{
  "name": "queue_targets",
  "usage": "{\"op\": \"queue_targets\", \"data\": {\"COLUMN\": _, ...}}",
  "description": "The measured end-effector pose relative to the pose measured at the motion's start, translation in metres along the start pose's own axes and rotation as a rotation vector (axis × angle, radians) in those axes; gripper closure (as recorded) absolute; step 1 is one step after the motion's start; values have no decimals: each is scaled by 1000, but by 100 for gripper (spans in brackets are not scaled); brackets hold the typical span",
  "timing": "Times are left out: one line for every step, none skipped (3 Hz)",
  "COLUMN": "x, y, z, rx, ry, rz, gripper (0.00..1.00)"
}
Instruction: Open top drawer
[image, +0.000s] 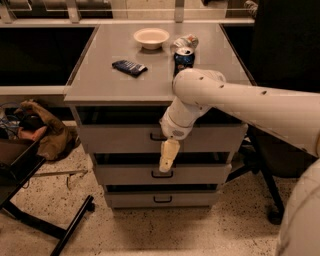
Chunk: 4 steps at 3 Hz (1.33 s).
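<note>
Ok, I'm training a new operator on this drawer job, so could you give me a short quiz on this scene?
1. True or false: the pincer hangs in front of the cabinet, below the handle of the top drawer.
2. What stands on the cabinet top right beside the arm? A mug; B can; C bottle.
3. How many drawers does the cabinet have?
Key: 1 true; 2 B; 3 three.
</note>
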<state>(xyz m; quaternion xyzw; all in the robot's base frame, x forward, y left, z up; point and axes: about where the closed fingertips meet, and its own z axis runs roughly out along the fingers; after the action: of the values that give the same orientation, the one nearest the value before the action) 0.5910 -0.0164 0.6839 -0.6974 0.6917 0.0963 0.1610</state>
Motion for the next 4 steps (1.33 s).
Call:
{"op": "queue_targets", "data": {"x": -1, "y": -7, "z": 14, "rx": 43, "ry": 0, "rz": 10, "gripper": 0}}
{"op": "queue_targets", "data": {"x": -6, "y": -12, "z": 28, "rx": 53, "ry": 1, "rz": 1, "gripper": 0}}
{"op": "queue_targets", "data": {"x": -12, "y": -13, "z": 42, "rx": 17, "ry": 1, "rz": -11, "gripper": 0}}
{"op": "queue_targets", "data": {"x": -13, "y": -13, "z": 39, "rx": 17, "ry": 1, "rz": -11, "gripper": 0}}
